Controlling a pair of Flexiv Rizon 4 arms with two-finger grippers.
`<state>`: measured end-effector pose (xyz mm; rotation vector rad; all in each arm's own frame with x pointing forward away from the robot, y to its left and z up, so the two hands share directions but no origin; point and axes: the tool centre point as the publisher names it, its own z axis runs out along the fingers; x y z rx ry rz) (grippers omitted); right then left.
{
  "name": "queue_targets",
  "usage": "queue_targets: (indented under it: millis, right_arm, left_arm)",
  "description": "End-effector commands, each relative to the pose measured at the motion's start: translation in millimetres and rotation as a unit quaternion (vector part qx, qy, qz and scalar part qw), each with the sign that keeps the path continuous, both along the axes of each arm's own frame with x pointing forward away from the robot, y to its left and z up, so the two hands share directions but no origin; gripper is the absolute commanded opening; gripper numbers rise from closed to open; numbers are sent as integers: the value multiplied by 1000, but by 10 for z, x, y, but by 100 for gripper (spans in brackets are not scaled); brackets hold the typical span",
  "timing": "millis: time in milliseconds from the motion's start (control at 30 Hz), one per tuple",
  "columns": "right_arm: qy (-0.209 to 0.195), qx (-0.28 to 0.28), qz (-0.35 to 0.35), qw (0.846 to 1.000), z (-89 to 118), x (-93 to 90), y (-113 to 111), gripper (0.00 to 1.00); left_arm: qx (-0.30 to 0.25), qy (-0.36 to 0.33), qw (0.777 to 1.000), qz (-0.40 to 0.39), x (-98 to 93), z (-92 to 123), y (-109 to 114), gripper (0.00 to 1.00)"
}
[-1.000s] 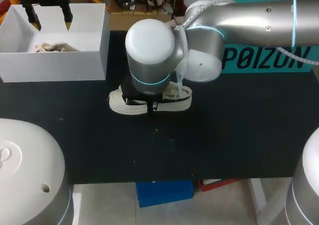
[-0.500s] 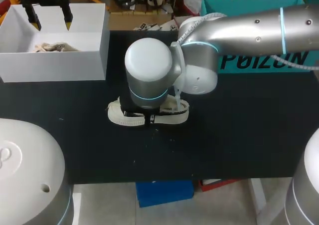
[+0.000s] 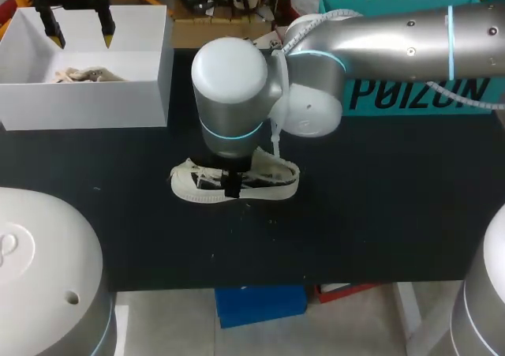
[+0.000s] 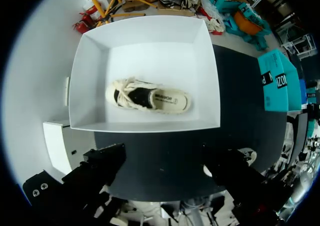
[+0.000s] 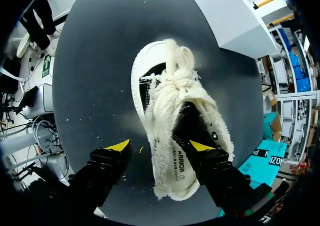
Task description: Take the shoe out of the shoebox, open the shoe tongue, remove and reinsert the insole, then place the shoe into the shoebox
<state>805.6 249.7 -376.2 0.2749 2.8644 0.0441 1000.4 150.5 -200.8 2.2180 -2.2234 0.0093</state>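
Head view: your right arm point(image 3: 394, 32) hangs over the shoe point(image 3: 272, 184) on the table point(image 3: 379, 214). Left wrist view: your left gripper point(image 4: 166, 158) is wide open and empty above the shoebox point(image 4: 90, 85), where another shoe point(image 4: 150, 96) lies. Right wrist view: your right gripper point(image 5: 160, 146) is open, holding nothing, one finger over the shoe. Best, I think: go down slowly and pinch only the tongue under the laces point(image 5: 175, 85).

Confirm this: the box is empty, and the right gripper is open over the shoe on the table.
Wrong on the box: it is not empty, a second shoe lies in it, as the left wrist view shows. The right gripper is open over the shoe on the table.
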Motion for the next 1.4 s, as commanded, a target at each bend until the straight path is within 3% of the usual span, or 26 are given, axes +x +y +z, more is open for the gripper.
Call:
queue_targets:
  millis: [33,300,533,833,1400]
  right_arm:
    - [11,3,7,1000,367,-28,-124,100]
    - [15,35,26,999,800,-62,-245,100]
    - [-4,127,70,989,952,-6,-350,100]
    - [17,207,110,972,1099,74,-532,100]
    - [18,201,119,972,1125,77,-562,100]
  left_arm:
    - [1,1,1000,1,-3,6,-2,100]
    - [1,1,1000,1,-3,6,-2,100]
    - [1,1,1000,1,-3,6,-2,100]
    - [1,1,1000,1,-3,6,-2,100]
    - [1,1,1000,1,-3,6,-2,100]
